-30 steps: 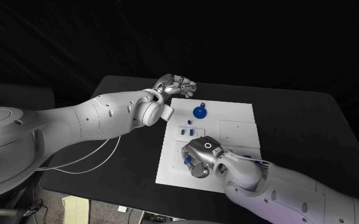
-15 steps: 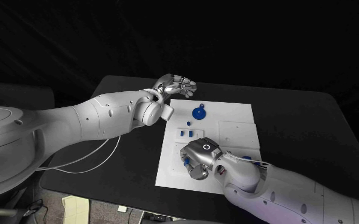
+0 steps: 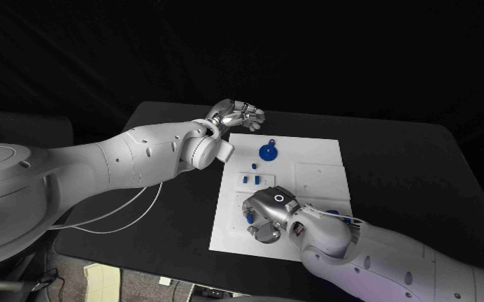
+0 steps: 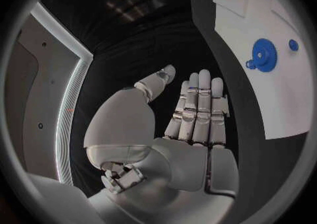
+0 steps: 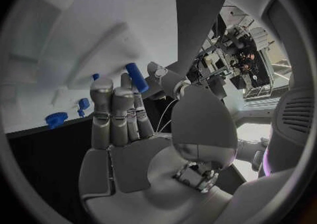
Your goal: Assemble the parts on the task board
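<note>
Right hand opening around a blue peg over the task board

I see my right hand (image 3: 267,212) above the near left part of the white task board (image 3: 317,159), opening around a small blue peg (image 5: 137,77) at its fingertips. My left hand (image 3: 238,116) hovers off the board's far left corner with fingers straight and together, grasping nothing. A blue gear (image 3: 268,152) lies on the board's far part, with small blue pieces (image 3: 253,176) between it and my right hand.

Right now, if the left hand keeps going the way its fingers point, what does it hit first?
Probably nothing: the left hand points over bare black table, with the task board and its blue gear off to one side. Depth unclear.
</note>
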{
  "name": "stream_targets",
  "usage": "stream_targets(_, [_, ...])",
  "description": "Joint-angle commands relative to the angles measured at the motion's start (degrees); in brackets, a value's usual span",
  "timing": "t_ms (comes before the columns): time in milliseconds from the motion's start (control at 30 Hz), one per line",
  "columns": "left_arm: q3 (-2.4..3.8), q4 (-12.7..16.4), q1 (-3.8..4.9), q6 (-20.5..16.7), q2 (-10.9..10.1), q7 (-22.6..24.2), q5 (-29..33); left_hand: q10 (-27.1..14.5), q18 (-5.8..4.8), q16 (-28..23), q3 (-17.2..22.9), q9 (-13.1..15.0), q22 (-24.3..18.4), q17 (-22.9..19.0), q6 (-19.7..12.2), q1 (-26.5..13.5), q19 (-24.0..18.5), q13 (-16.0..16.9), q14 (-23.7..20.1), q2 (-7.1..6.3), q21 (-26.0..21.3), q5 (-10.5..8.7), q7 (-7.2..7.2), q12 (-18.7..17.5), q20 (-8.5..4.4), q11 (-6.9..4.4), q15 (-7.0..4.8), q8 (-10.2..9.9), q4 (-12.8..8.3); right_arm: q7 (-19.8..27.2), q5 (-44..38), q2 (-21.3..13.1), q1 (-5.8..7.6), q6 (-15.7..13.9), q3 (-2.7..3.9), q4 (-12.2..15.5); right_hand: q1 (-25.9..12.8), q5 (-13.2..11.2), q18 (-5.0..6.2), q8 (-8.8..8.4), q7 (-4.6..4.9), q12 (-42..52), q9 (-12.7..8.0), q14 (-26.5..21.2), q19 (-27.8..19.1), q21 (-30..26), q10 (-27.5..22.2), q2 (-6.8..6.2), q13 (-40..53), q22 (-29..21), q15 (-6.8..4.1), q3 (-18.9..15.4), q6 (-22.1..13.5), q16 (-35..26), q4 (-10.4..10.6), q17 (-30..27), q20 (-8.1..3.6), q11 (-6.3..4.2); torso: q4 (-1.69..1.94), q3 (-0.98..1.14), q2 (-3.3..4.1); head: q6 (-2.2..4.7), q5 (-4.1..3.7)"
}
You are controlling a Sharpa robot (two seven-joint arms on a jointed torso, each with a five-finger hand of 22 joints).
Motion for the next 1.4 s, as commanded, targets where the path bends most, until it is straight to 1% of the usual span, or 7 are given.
stream_targets(33, [0.04,0.05,0.03,0.80,0.12,0.32,0.30,-0.49,1.02,-0.30,-0.29,-0.06,0.07,0.10,-0.49,-0.39,0.06,-0.05,0.10,0.26,-0.23,-0.18,-0.06,-0.22,0.21,0.00,0.31,0.09,0.06,1.20,0.91,0.10,-0.16,-0.79,-0.10,0.12,-0.50,0.11,4.78,-0.41,0.05,-0.33,-0.09,0.01,0.18,-0.01,-0.62,-0.03,-0.18,0.80,0.51,-0.92,-0.64,0.18,-0.16,-0.10,0.15,0.11,0.00,0.02,0.01,0.00,0.02])
stream_targets(400, [0.04,0.06,0.03,0.85,0.04,0.28,0.30,-0.52,1.03,-0.35,-0.34,-0.07,0.09,0.17,-0.54,-0.39,0.05,-0.06,0.09,0.27,-0.26,-0.18,-0.05,-0.23,0.22,0.01,0.31,0.09,0.05,1.60,2.41,-0.64,-0.17,-4.94,-0.10,0.64,0.15,-0.02,4.78,-0.69,0.21,-0.41,-0.28,-0.01,0.23,-0.34,-1.09,-0.28,-0.55,0.59,0.62,-1.58,-0.99,0.20,-0.14,-0.29,0.15,0.24,0.02,0.02,0.00,0.04,-0.04])
stream_targets(733, [0.04,0.05,0.03,0.90,-0.01,0.24,0.30,-0.55,1.03,-0.41,-0.40,-0.08,0.11,0.23,-0.63,-0.40,0.04,-0.07,0.07,0.27,-0.30,-0.18,-0.02,-0.23,0.23,0.02,0.32,0.05,0.04,3.68,6.73,-2.24,-0.15,-8.95,0.01,1.87,-1.56,1.73,4.78,-2.66,1.14,-3.16,-1.27,-1.01,-0.78,-1.55,-7.02,-1.76,-3.00,0.27,2.65,-5.73,-4.74,-0.19,-0.26,-0.87,0.60,2.31,-0.02,0.03,-0.04,0.28,-0.16])
stream_targets(900, [0.04,0.01,0.03,0.91,-0.03,0.22,0.30,-0.56,1.03,-0.44,-0.42,-0.08,0.12,0.26,-0.66,-0.39,0.04,-0.07,0.07,0.28,-0.32,-0.18,-0.01,-0.23,0.23,0.02,0.33,0.05,0.03,6.00,12.47,-4.40,0.10,-8.70,1.19,4.42,-2.95,3.06,4.78,-2.98,1.07,-3.33,-1.44,-1.64,-1.33,-2.17,-8.05,-1.84,-3.76,0.17,3.05,-8.76,-5.75,-0.23,-0.79,-1.09,0.75,2.74,-0.05,0.03,-0.03,0.53,-0.45])
stream_targets(1133, [0.03,-0.15,0.02,0.96,-0.18,0.22,0.30,-0.56,1.03,-0.46,-0.43,-0.08,0.13,0.29,-0.67,-0.38,0.04,-0.07,0.07,0.28,-0.34,-0.18,-0.01,-0.23,0.23,0.03,0.33,0.04,0.02,9.57,21.01,-9.70,3.16,-5.19,2.40,9.40,-3.41,4.95,4.78,-2.68,1.90,-1.74,-1.34,-1.71,-1.17,-2.40,-6.05,-1.31,-3.76,0.17,2.35,-10.22,-5.68,0.04,-0.56,-1.25,0.58,2.02,-0.09,0.05,-0.06,1.22,-1.18])
stream_targets(1233, [0.03,-0.38,0.02,0.98,-0.26,0.23,0.30,-0.57,1.03,-0.48,-0.45,-0.08,0.14,0.32,-0.69,-0.40,0.04,-0.07,0.07,0.28,-0.34,-0.18,0.00,-0.23,0.24,0.03,0.33,0.04,0.03,9.35,20.71,-13.61,4.32,-3.38,4.85,12.38,-3.29,7.32,4.78,-2.50,2.18,-0.97,-1.26,-2.08,-1.36,-2.70,-5.50,-0.71,-3.79,0.15,2.05,-10.58,-5.68,-0.06,-0.45,-1.41,0.43,1.73,-0.07,0.05,-0.07,1.57,-1.80])
stream_targets(1400, [0.00,-0.78,-0.02,1.01,-0.44,0.28,0.30,-0.57,1.02,-0.50,-0.49,-0.08,0.15,0.36,-0.70,-0.45,0.04,-0.07,0.08,0.30,-0.36,-0.18,0.01,-0.22,0.25,0.03,0.33,0.04,0.07,6.00,32.54,-18.80,9.19,1.57,5.02,12.67,-4.17,7.79,4.78,-1.44,1.47,3.13,-0.66,-1.91,-1.17,-2.67,-0.82,0.67,-1.87,0.33,0.31,-11.70,-4.23,0.10,0.30,-1.51,0.40,-0.08,-0.23,0.07,-0.11,2.21,-3.46])
